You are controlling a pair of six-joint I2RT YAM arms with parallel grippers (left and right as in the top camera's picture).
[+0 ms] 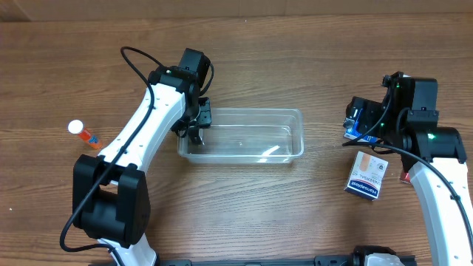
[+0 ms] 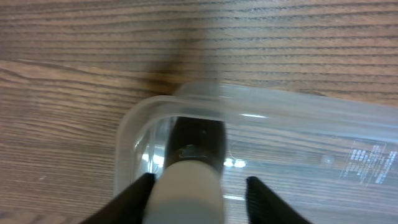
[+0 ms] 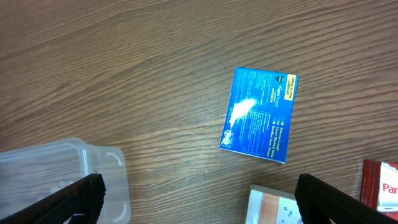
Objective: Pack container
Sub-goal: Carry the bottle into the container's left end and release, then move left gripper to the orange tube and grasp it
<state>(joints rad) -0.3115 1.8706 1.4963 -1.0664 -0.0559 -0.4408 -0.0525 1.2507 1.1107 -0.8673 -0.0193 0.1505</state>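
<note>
The clear plastic container [image 1: 240,135] lies at the table's middle; its left corner shows in the left wrist view [image 2: 134,124]. My left gripper [image 1: 196,127] hangs over that left end, jaws [image 2: 199,186] apart. A dark bottle with a white cap [image 2: 186,193] stands between them, its body reaching down into the container. It touches the left finger, with a gap to the right finger. My right gripper [image 1: 363,122] is wide open and empty [image 3: 199,199] above the table, right of the container, over a blue box [image 3: 260,115].
A plaster box [image 1: 367,175] lies on the right, also in the right wrist view [image 3: 273,205], with a red pack [image 3: 382,186] beside it. A white-capped orange tube [image 1: 83,134] lies at the far left. The container's right corner [image 3: 62,168] shows by the right gripper.
</note>
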